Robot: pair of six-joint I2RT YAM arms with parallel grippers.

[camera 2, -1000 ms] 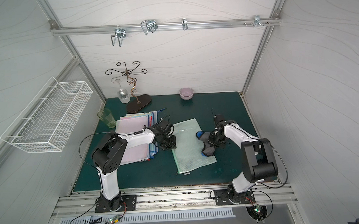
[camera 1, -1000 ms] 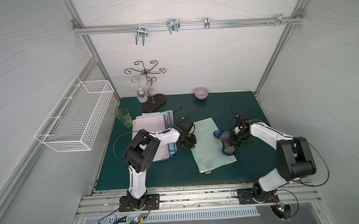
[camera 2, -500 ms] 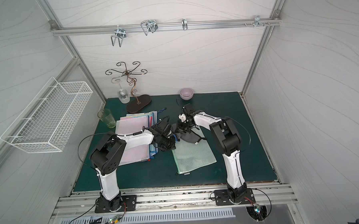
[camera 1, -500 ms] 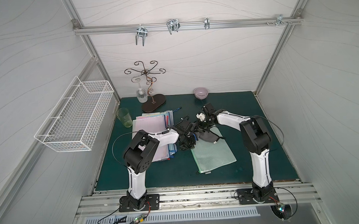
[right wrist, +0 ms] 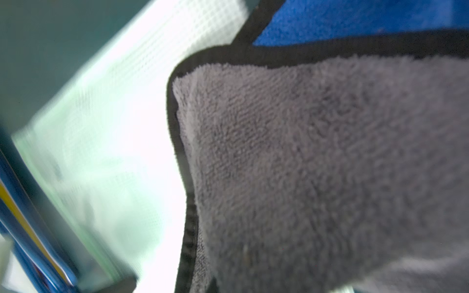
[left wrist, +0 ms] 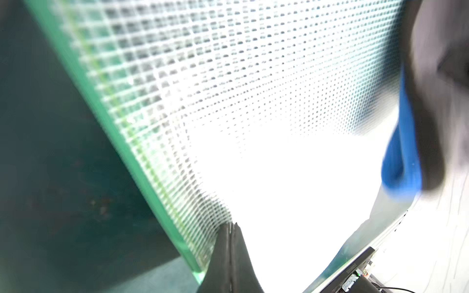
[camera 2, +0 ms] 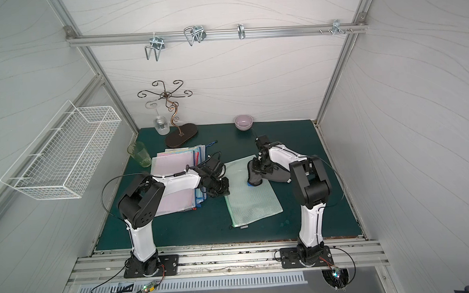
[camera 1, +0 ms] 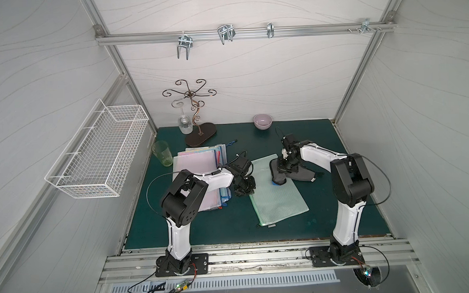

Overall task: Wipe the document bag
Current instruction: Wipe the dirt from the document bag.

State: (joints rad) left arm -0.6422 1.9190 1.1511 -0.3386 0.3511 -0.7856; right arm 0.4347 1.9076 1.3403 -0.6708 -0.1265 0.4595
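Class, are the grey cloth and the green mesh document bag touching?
Touching. In both top views the grey cloth drapes down onto the green document bag; in the left wrist view its blue fold rests on the mesh with no gap.

The document bag [camera 1: 279, 199] is pale green gridded mesh, the cloth [camera 1: 301, 174] grey, blue-backed, black-edged.

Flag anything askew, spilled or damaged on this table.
The translucent green mesh document bag lies skewed on the dark green mat, not squared with the stack of pastel bags beside it. The grey-and-blue cloth trails off its edge onto the mat. Nothing spilled or broken.
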